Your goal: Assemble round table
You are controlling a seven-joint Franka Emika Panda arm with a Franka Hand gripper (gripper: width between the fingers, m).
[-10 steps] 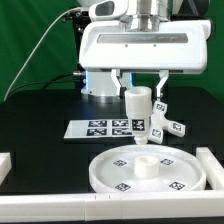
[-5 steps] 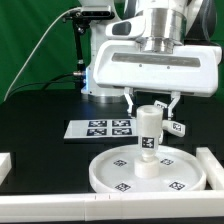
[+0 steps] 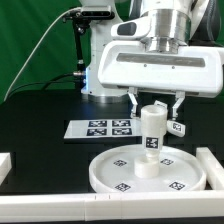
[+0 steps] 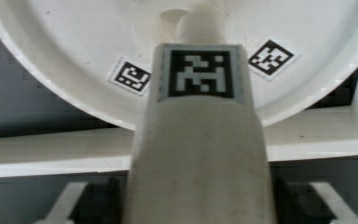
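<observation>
The large round disc (image 3: pixel 100 172) lies at the front of the table, with tags on its face, and also shows in the wrist view (image 4: pixel 87 40). The short cylindrical leg (image 3: pixel 151 135) stands upright with its lower end on the disc's central hub (image 3: pixel 146 169). My gripper (image 3: pixel 157 104) is shut on the leg's upper end, a finger on each side. In the wrist view the tagged leg (image 4: pixel 197 120) fills the middle, running between the gripper (image 4: pixel 195 202) fingers. The cross-shaped base (image 3: pixel 178 127) lies behind the leg at the exterior view's right, mostly hidden.
The marker board (image 3: pixel 100 127) lies flat behind the disc. White edge rails stand at the exterior view's right (image 3: pixel 212 165) and left (image 3: pixel 8 165). The robot's base (image 3: pixel 100 80) rises at the back.
A second ago the leg hung in the gripper above and behind the disc. It has moved toward the exterior view's right and down onto the hub. Hardly anything moved in the last half second.
</observation>
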